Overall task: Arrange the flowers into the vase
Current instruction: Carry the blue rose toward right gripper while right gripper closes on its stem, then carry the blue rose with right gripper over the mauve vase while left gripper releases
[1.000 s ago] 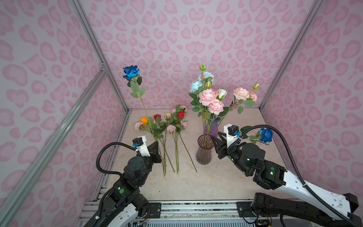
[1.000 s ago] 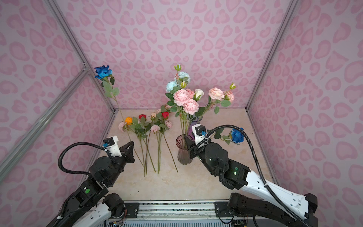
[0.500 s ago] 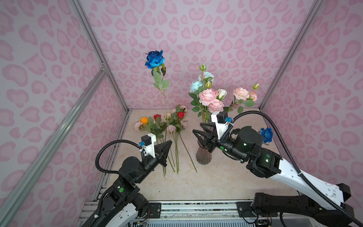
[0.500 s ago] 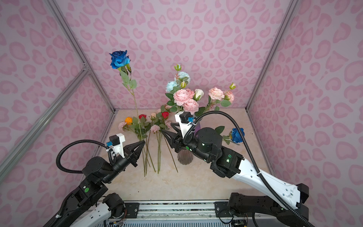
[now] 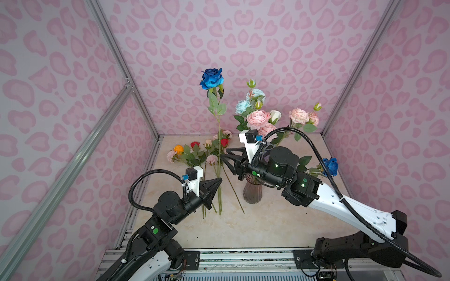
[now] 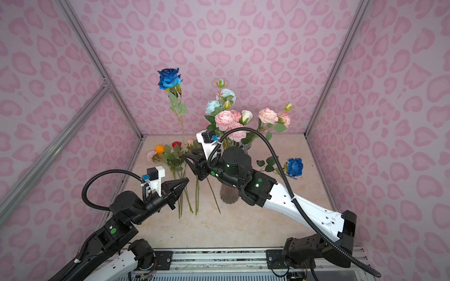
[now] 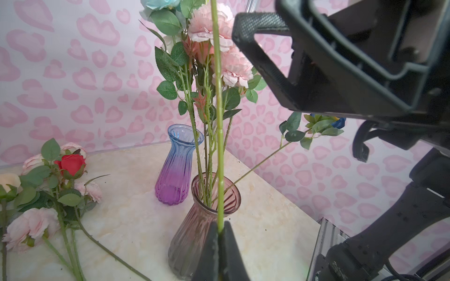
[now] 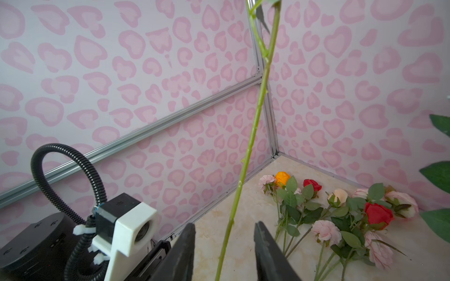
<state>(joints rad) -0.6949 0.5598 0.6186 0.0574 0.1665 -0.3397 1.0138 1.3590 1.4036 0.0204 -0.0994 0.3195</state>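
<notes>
Flowers [image 5: 258, 116] stand in the ribbed pinkish glass vase [image 5: 252, 195]; beside it our clenched left hand [image 5: 220, 180] holds a dark blue long-stemmed rose [image 5: 211, 78] upright, our right hand [image 8: 225, 228] released, jaws astride its stem.

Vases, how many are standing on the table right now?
2. A pink-brown ribbed vase holds the bouquet; a blue-to-purple vase, seemingly empty, stands apart just behind it. No others show.

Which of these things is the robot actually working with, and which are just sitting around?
In use: dark blue rose, held upright; pinkish ribbed vase with its bouquet.
Sitting idle: empty blue-purple vase; loose flowers on the table.
</notes>
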